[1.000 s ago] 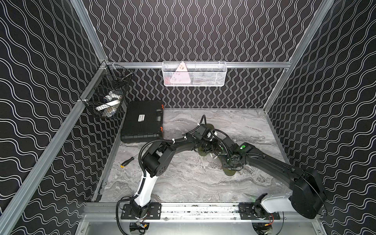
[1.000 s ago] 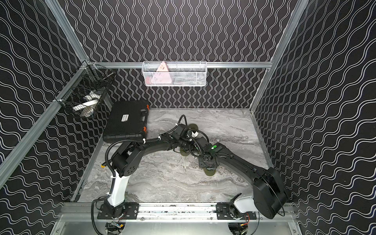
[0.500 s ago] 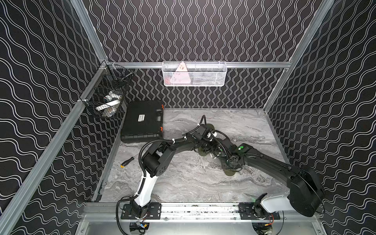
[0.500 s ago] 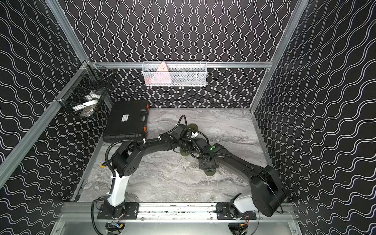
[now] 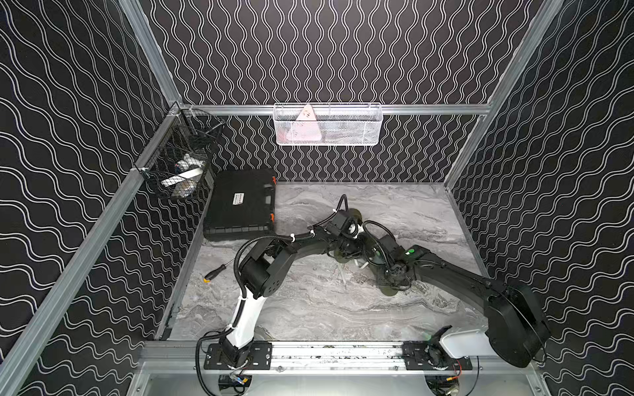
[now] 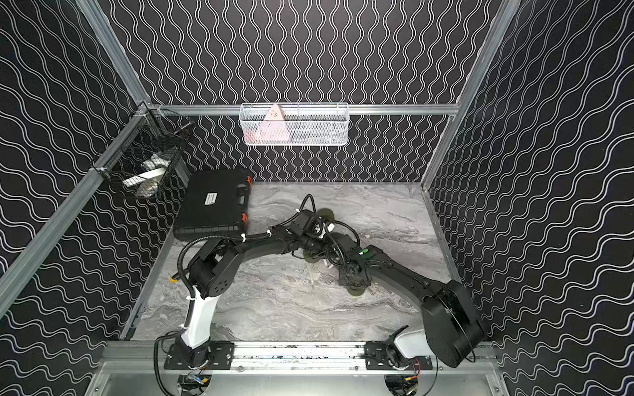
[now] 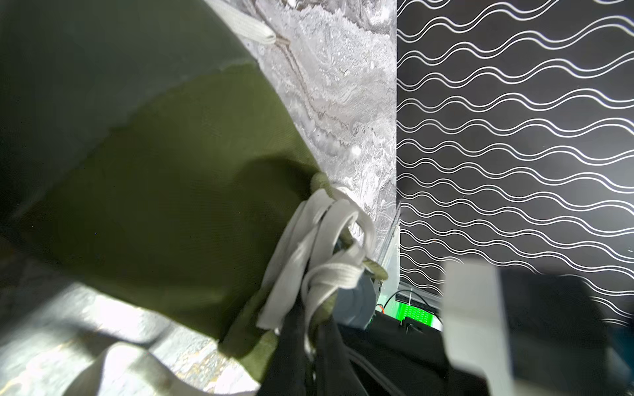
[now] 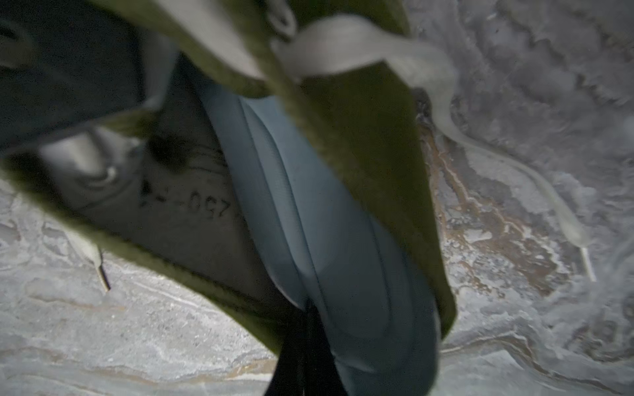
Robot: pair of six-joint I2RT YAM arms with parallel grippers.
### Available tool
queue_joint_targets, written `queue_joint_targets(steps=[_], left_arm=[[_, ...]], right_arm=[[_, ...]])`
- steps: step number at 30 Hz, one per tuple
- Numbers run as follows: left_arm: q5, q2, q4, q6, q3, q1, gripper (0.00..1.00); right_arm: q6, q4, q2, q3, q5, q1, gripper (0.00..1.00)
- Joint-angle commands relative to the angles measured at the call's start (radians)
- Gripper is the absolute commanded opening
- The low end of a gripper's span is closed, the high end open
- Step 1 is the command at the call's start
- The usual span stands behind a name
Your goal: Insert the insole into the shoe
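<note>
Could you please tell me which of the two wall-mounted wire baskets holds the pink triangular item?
The white mesh basket on the back wall holds the pink triangle; the black wire basket on the side rail shows only whitish items.

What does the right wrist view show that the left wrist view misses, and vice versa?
Right wrist only: a printed size mark in the opening of the olive-green canvas shoe. Left wrist only: the black wavy-patterned wall. Both: the blue-grey insole, the shoe, its white laces, the grey marble tabletop.
</note>
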Motion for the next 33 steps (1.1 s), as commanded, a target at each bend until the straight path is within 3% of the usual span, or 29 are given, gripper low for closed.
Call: queue_joint_targets(steps=[1,7,11,18,24,30,33], left_arm=[[0.014,-0.003,0.002,0.010,-0.009,0.003,0.00],[0.017,-0.007,0.014,0.002,-0.022,0.002,0.00],[0.015,-0.015,0.019,-0.001,-0.027,0.002,0.00],[0.011,-0.019,0.022,-0.002,-0.025,0.002,0.00],[0.004,-0.028,0.008,0.004,-0.020,0.001,0.00],[0.000,-0.036,0.007,0.006,-0.026,0.001,0.00],[0.002,-0.038,0.007,0.006,-0.035,-0.001,0.00]], right_arm=[[0.034,0.112,0.021,-0.043,-0.070,-0.058,0.00],[0.004,0.090,0.115,-0.009,-0.141,-0.114,0.00],[0.028,0.008,0.021,0.023,-0.116,-0.098,0.18],[0.051,-0.093,-0.096,0.070,-0.104,-0.085,0.31],[0.071,-0.078,-0.019,0.064,-0.056,-0.085,0.31],[0.131,-0.025,0.151,0.052,0.023,-0.091,0.30],[0.145,-0.071,0.150,0.101,0.046,-0.068,0.30]])
